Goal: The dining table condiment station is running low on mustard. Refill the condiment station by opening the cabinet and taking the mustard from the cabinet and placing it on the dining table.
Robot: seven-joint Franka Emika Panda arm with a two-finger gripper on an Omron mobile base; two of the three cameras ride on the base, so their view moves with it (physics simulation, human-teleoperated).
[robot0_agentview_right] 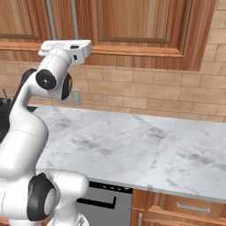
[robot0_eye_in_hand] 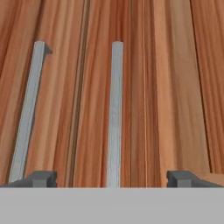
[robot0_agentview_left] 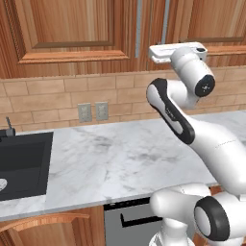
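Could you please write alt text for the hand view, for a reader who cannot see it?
The open pincer faces the closed reddish-brown cabinet up close, its two dark fingertips either side of a slim silver bar handle. A second handle runs to its left, beyond the seam between the doors.

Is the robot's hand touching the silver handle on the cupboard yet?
Apart. In the hand view the open gripper has one bar handle between its fingertips, with wood showing on both sides.
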